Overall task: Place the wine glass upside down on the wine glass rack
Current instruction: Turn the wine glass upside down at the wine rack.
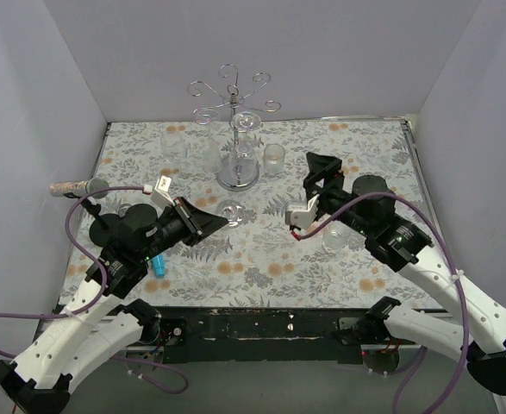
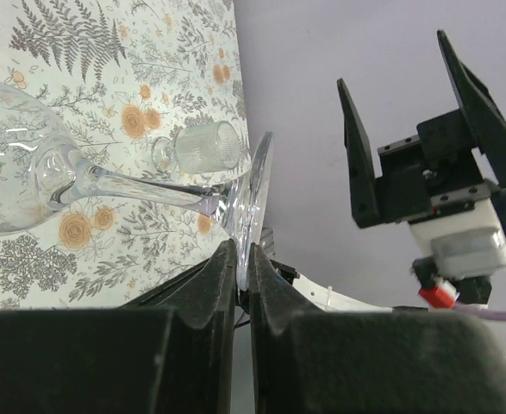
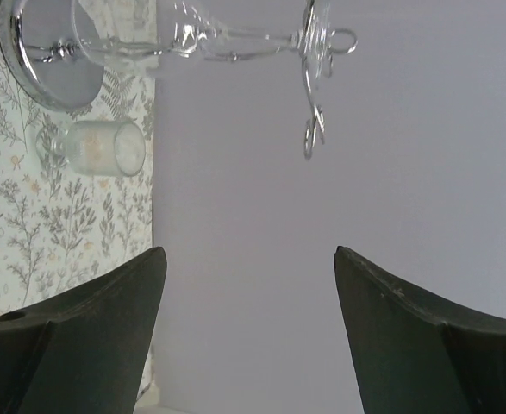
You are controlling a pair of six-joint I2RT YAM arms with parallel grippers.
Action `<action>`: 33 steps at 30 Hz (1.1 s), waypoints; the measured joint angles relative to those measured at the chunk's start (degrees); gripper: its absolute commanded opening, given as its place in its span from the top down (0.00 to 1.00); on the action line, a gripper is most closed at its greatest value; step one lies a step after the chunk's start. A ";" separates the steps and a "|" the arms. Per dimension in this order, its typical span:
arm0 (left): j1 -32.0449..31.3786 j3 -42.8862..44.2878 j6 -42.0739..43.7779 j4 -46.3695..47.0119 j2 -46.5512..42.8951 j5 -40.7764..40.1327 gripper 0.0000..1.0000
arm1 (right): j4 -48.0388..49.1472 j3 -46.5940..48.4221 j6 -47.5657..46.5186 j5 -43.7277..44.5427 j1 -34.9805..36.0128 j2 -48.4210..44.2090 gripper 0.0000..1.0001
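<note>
The wine glass rack is a silver wire stand with a round mirrored base at the back middle of the table; it also shows in the right wrist view. One clear wine glass hangs upside down on it. My left gripper is shut on the foot rim of a second wine glass, held sideways with its bowl over the floral tablecloth, in front of the rack. My right gripper is open and empty to the rack's right, jaws wide apart.
A frosted tumbler stands right of the rack base. Clear glasses stand left of it. Another glass sits beside my right arm. A blue object lies near my left arm. Grey walls surround the table.
</note>
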 measured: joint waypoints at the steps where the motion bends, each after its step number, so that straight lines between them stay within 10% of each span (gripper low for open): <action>1: 0.00 0.07 0.15 -0.26 0.00 -0.15 1.00 | -0.72 1.01 1.51 -0.96 -1.92 0.76 0.14; 20: 0.00 4.72 3.72 -6.08 0.37 -3.82 1.00 | -14.43 15.47 41.51 -22.99 -30.56 15.76 0.15; 33: 0.07 8.15 5.70 -10.25 2.14 -7.21 1.00 | -10.69 5.18 57.44 -36.35 -36.65 18.10 0.16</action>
